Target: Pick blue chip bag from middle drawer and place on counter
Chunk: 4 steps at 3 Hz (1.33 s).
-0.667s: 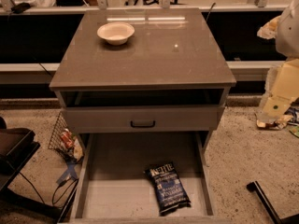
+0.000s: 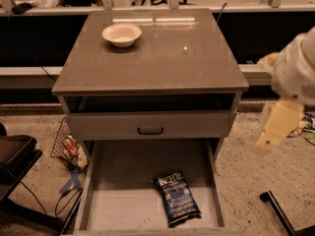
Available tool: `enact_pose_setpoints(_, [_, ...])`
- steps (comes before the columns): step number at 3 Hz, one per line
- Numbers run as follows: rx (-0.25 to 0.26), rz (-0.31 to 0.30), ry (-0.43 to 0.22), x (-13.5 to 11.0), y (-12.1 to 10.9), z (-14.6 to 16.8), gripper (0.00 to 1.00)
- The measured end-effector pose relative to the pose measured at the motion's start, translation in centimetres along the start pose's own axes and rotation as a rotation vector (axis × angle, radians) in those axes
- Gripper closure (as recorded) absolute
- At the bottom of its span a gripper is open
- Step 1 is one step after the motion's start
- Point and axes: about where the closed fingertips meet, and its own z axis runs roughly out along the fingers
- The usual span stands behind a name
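Note:
The blue chip bag (image 2: 177, 198) lies flat on the floor of the pulled-out middle drawer (image 2: 123, 200), right of centre and near the front, with its white lettering facing up. The counter (image 2: 162, 58) is the glossy grey-brown cabinet top above it. My gripper (image 2: 278, 124) hangs at the right edge of the view on a white arm, pale yellow and pointing down. It is beside the cabinet's right side, above floor level and well to the right of the bag. It holds nothing that I can see.
A pale bowl (image 2: 122, 35) sits at the counter's back left. The shut drawer front with a black handle (image 2: 150, 130) is above the open drawer. A wire basket of wrappers (image 2: 69, 146) stands at the left, and a black bar (image 2: 280, 213) lies on the floor at the right.
My gripper has moved a little left and down, closer to the cabinet's right side. The bag, drawer and bowl have not moved.

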Motion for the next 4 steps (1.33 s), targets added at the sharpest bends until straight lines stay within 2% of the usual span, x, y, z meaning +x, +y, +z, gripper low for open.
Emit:
enact_pose_setpoints(1, [-0.024, 0.044, -0.06, 1.7, 2.5, 6.0, 0.0])
enact_pose_setpoints(2, [-0.075, 0.078, -0.122, 3.3, 5.8, 13.8, 0.0])
enact_pose_setpoints(3, [-0.077, 0.101, -0.161, 3.7, 7.5, 20.1, 0.0])
enact_pose_setpoints(4, [0.004, 0.111, -0.19, 3.2, 5.7, 21.0, 0.0])
